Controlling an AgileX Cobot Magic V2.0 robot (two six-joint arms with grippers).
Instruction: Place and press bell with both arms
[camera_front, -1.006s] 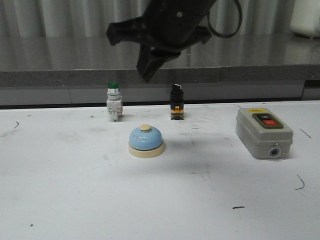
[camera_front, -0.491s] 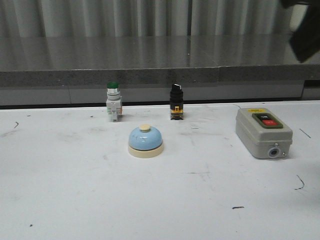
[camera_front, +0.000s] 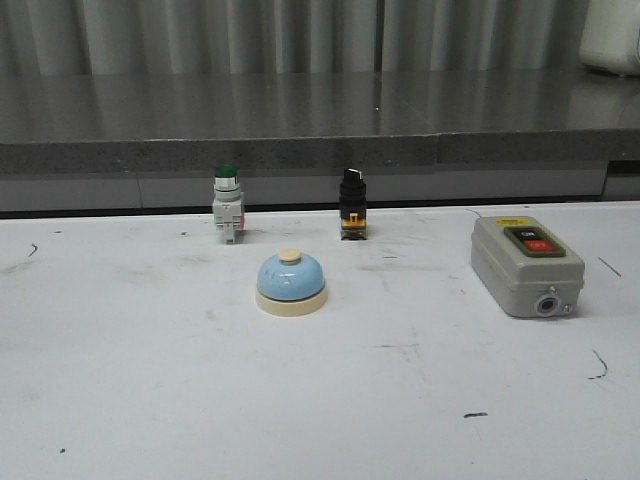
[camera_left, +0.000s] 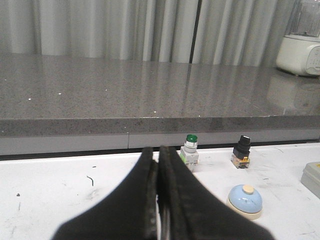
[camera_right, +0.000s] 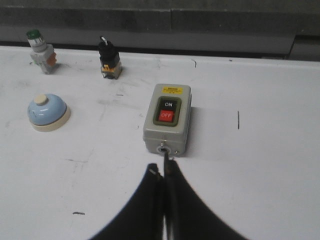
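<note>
Bell (camera_front: 291, 284) upright on the worktop (camera_front: 150, 380).
Left tool (camera_left: 158, 159) and right tool (camera_right: 162, 172): fingers pressed together, holding nothing.

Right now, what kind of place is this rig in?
Likely a lab test bench: a scuffed white table set with a bell, a grey switch box and two loose panel switches, in front of a grey stone counter and curtains. A blender-like appliance hints at a kitchen mock-up.
</note>
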